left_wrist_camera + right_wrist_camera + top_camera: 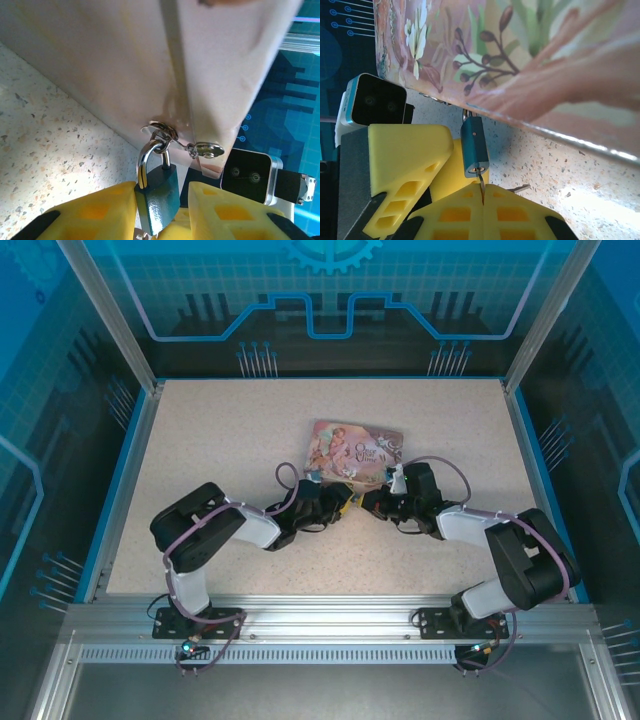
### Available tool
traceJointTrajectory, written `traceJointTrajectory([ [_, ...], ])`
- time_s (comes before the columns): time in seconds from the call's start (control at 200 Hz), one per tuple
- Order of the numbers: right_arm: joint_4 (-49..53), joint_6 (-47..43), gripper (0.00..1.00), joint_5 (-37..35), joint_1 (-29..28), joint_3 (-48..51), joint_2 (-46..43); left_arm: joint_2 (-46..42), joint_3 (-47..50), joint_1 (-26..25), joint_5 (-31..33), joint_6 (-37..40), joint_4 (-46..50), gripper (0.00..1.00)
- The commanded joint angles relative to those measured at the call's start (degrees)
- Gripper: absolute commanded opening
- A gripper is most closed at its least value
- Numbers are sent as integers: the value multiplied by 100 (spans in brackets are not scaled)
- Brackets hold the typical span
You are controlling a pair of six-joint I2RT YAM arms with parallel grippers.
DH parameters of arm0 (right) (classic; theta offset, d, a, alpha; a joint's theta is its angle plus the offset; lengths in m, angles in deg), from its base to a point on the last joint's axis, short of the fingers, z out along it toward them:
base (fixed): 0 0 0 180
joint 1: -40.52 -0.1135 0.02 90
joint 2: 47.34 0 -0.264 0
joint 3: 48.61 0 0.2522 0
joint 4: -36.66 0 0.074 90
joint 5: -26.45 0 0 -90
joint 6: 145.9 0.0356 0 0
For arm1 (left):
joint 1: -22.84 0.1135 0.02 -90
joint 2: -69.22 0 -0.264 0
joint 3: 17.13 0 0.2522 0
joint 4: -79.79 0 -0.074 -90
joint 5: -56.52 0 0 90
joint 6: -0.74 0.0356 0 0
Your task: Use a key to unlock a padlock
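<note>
Small blue steel-shackled padlock (pixel 474 147) hangs off pink illustrated tin box (pixel 545 50) betw. parted fingers of L gripper (pixel 162 188); R gripper (pixel 484 190) pinches thin dark metal key (pixel 481 182) at keyway, so clamp body, then push straight in.

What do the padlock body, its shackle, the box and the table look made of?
The padlock body looks like metal under glossy teal-blue paint, given its sheen. The shackle looks like bare polished steel, mirror-bright. The box is probably printed tin: glossy floral print, bright rolled edge. The table is matte speckled beige, stone-look, possibly laminate.
</note>
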Motion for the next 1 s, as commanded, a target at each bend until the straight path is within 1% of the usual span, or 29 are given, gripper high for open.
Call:
traceJointTrajectory([
  [0.0, 58, 244, 0, 230, -81, -67, -51, 135, -157, 2, 87, 13, -379, 33],
  [0.1, -11, 357, 0, 215, -111, -52, -17, 197, -192, -7, 60, -8, -505, 31],
  [0.345, -49, 431, 0, 159, -178, -59, 35, 247, -180, -19, 64, -26, -643, 10],
  [0.445, 137, 250, 6, 34, -173, -60, -89, 186, -149, -16, 117, 11, -567, 6],
  [0.525, 590, -79, 17, -189, -169, -76, -331, 123, -134, -8, 160, 19, -464, 5],
  [0.6, 978, -484, 32, -453, -152, -50, -666, 54, -131, -7, 199, 25, -375, 4],
  [0.675, 1556, -1121, 45, -790, -125, -87, -1041, -12, -140, 10, 207, 12, -268, 4],
  [0.75, 2100, -1889, 53, -1266, -145, -153, -1440, -88, -184, 30, 166, 25, -105, 4],
  [0.83, 2467, -2731, 57, -1852, -259, -179, -1827, -227, -253, 55, 101, 19, 144, 4],
  [0.89, 2521, -3331, 56, -2174, -425, -213, -2048, -333, -288, 105, 36, 34, 327, 3],
  [0.965, 2474, -4070, 55, -2870, -854, -251, -2339, -500, -323, 180, -66, 106, 621, 1],
  [0.995, 2427, -4372, 54, -3267, -1085, -267, -2445, -565, -333, 216, -118, 134, 736, 1],
])
